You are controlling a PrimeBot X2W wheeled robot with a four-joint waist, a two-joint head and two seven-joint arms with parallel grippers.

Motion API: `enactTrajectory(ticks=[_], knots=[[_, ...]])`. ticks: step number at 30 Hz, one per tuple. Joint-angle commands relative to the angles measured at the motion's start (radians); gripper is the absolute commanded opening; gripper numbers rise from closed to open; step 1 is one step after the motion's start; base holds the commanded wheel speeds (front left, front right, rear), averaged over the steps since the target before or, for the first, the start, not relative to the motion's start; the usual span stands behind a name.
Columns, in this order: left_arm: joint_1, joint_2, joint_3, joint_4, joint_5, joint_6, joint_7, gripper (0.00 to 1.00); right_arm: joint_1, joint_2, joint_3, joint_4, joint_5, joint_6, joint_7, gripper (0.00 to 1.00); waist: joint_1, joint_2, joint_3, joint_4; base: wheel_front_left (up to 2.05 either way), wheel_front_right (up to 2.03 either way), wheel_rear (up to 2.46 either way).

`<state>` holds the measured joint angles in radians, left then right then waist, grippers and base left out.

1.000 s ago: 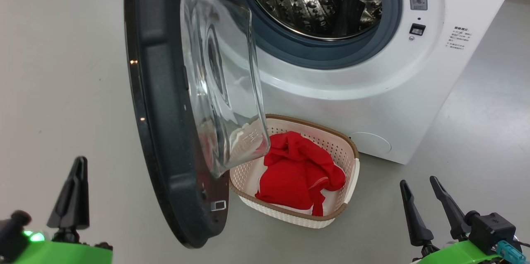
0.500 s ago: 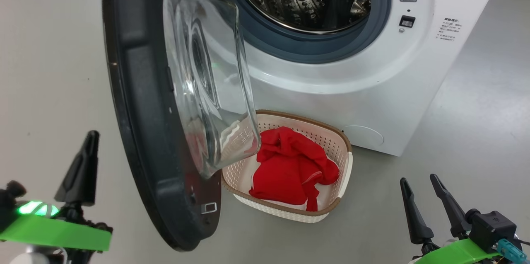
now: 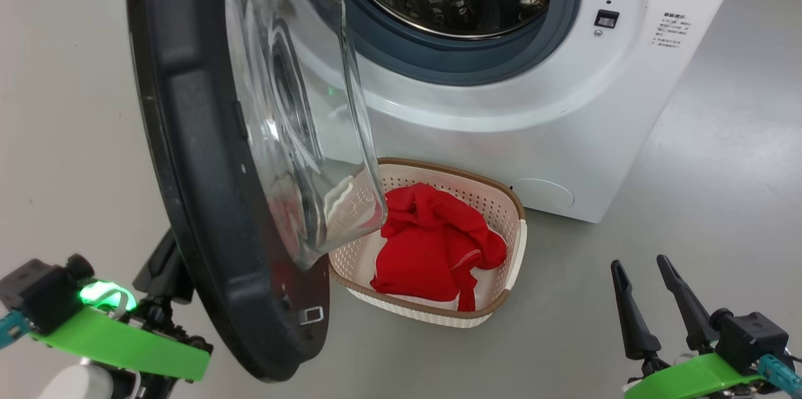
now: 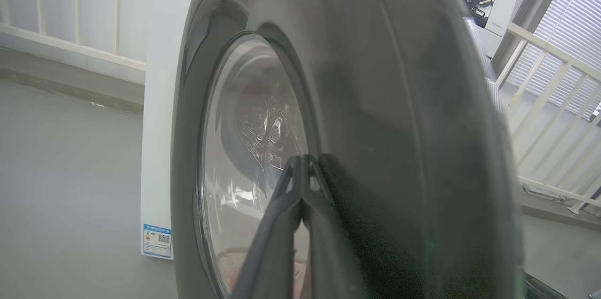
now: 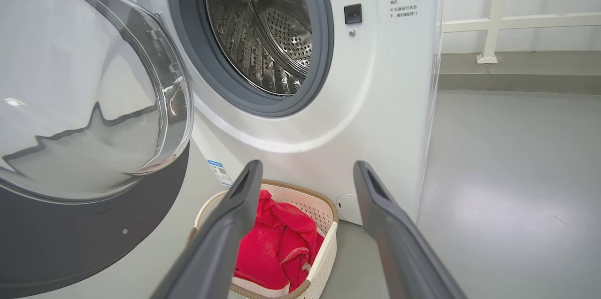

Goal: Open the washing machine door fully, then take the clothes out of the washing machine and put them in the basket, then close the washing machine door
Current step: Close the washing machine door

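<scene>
Left gripper (image 4: 303, 163), at the bottom centre of its wrist view, has its 2 long dark fingers pressed together with nothing between them. The tips lie close against the outer face of the large round glossy black washing machine door (image 3: 188, 136); whether they touch it I cannot tell. In the head view this gripper sits at the lower left, half hidden behind the door's edge. The right gripper (image 3: 639, 264), at the lower right, stands wide and empty, well apart from everything.

The door hangs open across the left half of the head view, its bulging clear glass bowl (image 3: 294, 104) turned toward the big white boxy washing machine (image 3: 501, 136) at the upper right. Inside the grey rubber ring (image 5: 324, 55), the perforated steel drum (image 5: 263, 31) shows bare metal wherever it can be seen; its top part is cut off.

Bright red soft clothes (image 3: 432, 248) with thin white trim lie heaped in the small cream perforated plastic basket (image 3: 517, 242) with a brown rim, on the grey floor (image 3: 689, 198) just in front of the machine, lower centre. Some white shows beneath the red; garment or label, I cannot tell.

So 2 of the 3 steps look done: door opened, clothes moved. Closing the door is left, and the left gripper seems placed to push it.
</scene>
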<state>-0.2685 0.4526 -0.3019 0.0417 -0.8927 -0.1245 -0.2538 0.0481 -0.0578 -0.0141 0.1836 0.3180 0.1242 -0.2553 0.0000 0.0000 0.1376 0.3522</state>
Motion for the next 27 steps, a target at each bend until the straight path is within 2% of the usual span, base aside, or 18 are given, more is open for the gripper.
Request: enactTrajectory(ticks=[1, 10, 20, 27], knots=[[-0.058, 0.041, 0.020, -0.030, 0.000, -0.006, -0.008, 0.00, -0.048, -0.006, 0.025, -0.026, 0.004, 0.007, -0.006, 1.00, 0.0000, 0.0000, 0.002, -0.004, 0.00, 0.00, 0.00], [-0.105, 0.040, -0.047, -0.041, 0.002, -0.006, -0.008, 0.00, -0.055, -0.006, 0.024, -0.029, 0.006, 0.007, -0.006, 1.00, 0.0000, 0.0000, 0.010, -0.022, 0.00, 0.00, 0.00], [-0.213, -0.010, -0.143, -0.013, 0.031, -0.006, -0.008, 0.00, -0.070, -0.003, 0.030, -0.030, 0.008, 0.007, -0.006, 1.00, 0.0000, 0.0000, 0.029, -0.064, 0.00, 0.00, 0.00], [-0.304, -0.056, -0.172, 0.043, 0.053, -0.006, -0.008, 0.00, -0.084, -0.001, 0.030, -0.036, 0.009, 0.007, -0.006, 1.00, 0.0000, 0.0000, 0.059, -0.111, 0.00, 0.00, 0.00]])
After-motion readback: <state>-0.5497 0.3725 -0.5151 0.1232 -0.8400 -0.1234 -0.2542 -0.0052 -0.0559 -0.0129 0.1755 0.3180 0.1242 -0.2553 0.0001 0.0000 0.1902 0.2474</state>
